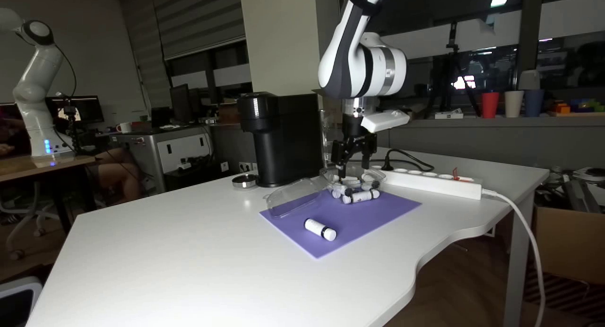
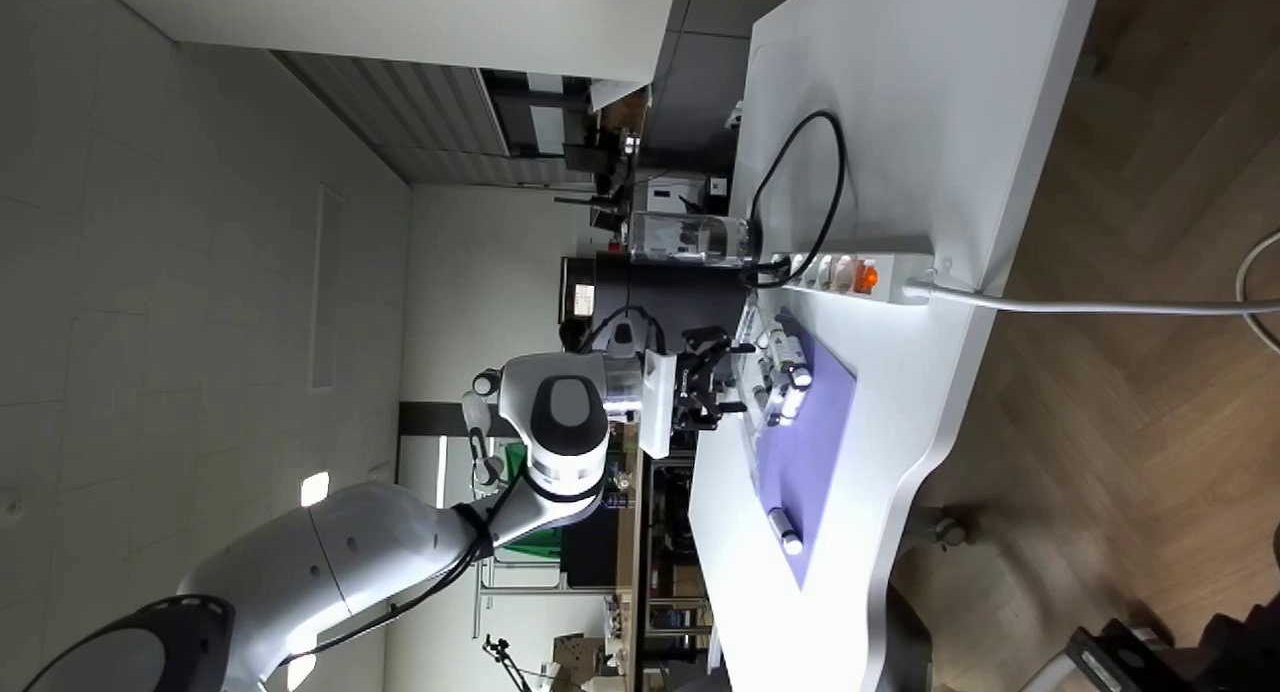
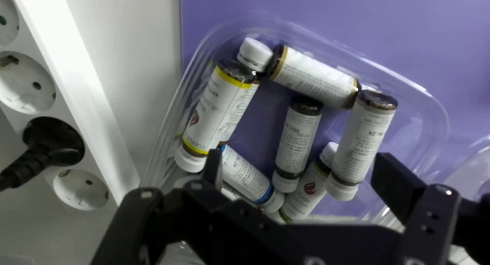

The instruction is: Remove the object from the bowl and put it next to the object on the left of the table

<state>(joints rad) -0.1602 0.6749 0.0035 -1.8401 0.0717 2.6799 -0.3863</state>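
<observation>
A clear plastic bowl (image 1: 326, 176) holds several small white-labelled bottles; its wall also shows in the wrist view (image 3: 430, 119). In the wrist view there are a yellow-banded bottle (image 3: 218, 112), a blue-banded bottle (image 3: 247, 175), a middle bottle (image 3: 298, 140) and a bottle at the right (image 3: 361, 138). A single white bottle (image 1: 320, 229) lies apart on the purple mat (image 1: 373, 218), also seen in an exterior view (image 2: 785, 531). My gripper (image 3: 298, 161) points down over the bowl in both exterior views (image 1: 354, 170) (image 2: 738, 378). It is open with nothing held. Its body hides part of the bowl in the wrist view.
A clear lid (image 1: 293, 202) rests on the mat beside the bowl. A white power strip (image 1: 435, 184) with a black plug (image 3: 53, 140) stands close to the bowl. A black coffee machine (image 1: 288, 138) and a round metal tin (image 1: 245, 181) stand behind.
</observation>
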